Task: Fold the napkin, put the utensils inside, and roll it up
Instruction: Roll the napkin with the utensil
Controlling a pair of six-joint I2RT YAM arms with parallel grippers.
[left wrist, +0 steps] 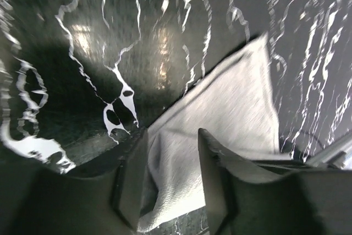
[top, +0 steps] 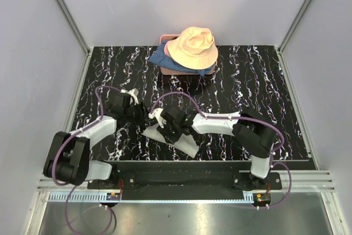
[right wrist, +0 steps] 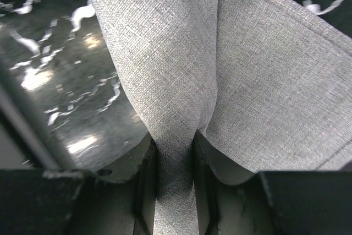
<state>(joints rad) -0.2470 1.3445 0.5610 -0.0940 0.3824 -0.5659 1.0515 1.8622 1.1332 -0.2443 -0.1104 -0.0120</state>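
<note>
Left arm (top: 99, 127) and right arm (top: 217, 123) bend inward at the table's (top: 247, 81) near middle, right end effector (right wrist: 175, 141) pinching a napkin (top: 187, 146) fold, left end effector (left wrist: 173, 136) parted around its edge; a far box (top: 170, 71) carries cloth (top: 159, 58) and hat (top: 192, 45).

Item: napkin (top: 186, 146), plain light-grey woven cloth.
Place: near the front edge of the black veined table (top: 247, 81), slightly left of centre.
Pose: loosely folded over itself, one fold gathered into a raised narrow ridge.

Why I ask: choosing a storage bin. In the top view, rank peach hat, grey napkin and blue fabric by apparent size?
1. peach hat
2. grey napkin, close to the hat; arms hide part, so unsure
3. blue fabric, mostly under the hat
</note>
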